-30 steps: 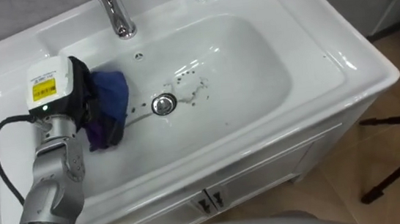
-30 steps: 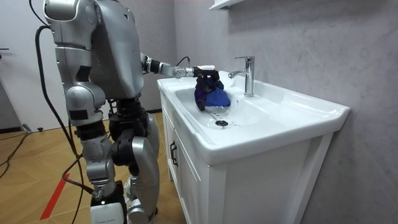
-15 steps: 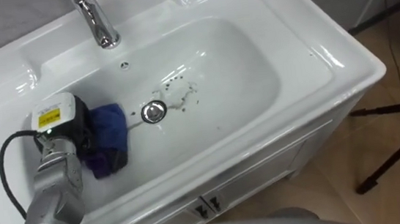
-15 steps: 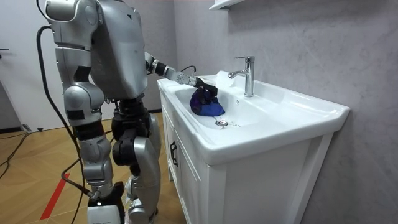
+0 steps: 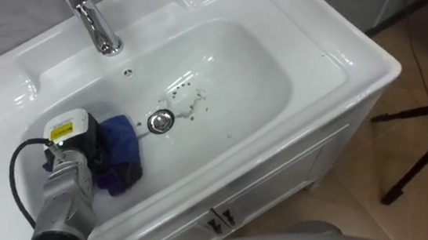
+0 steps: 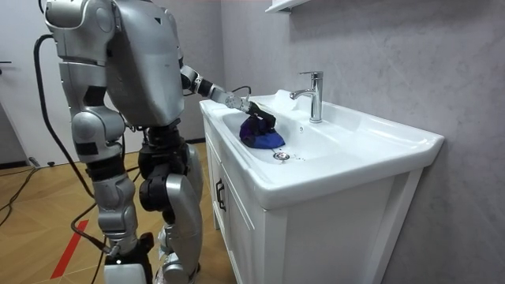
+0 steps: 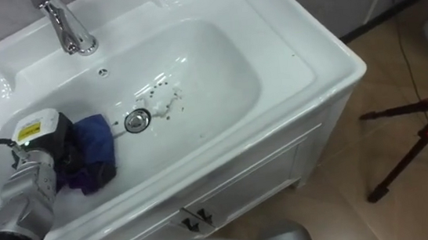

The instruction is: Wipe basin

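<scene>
My left hand [image 5: 76, 145] sits low on the left slope of the basin [image 5: 273, 83]. Its fingers are curled into the blue cloth [image 5: 122, 151], holding it against the porcelain just left of the drain [image 5: 161, 122]. My right hand [image 6: 120, 227] hangs at my side in the room view; I cannot tell how its fingers are set.

The weak point, as I judge it, is the cloth itself: it is bunched, not spread. A sweep to the right might touch the dark specks [image 5: 186, 93] beyond the drain with only a narrow strip and leave some behind. On the smooth slope the wad could also slip out of my grip, or a loose fold could catch on the drain. If I push to the far side, my wrist could knock the faucet [image 5: 96, 29], which stands on the far rim.

For room, the left wall of the bowl is just beside my hand and the near rim lies close under my forearm, so there is little play there. Right of the drain the bowl is wide and bare — that is my open way.
</scene>
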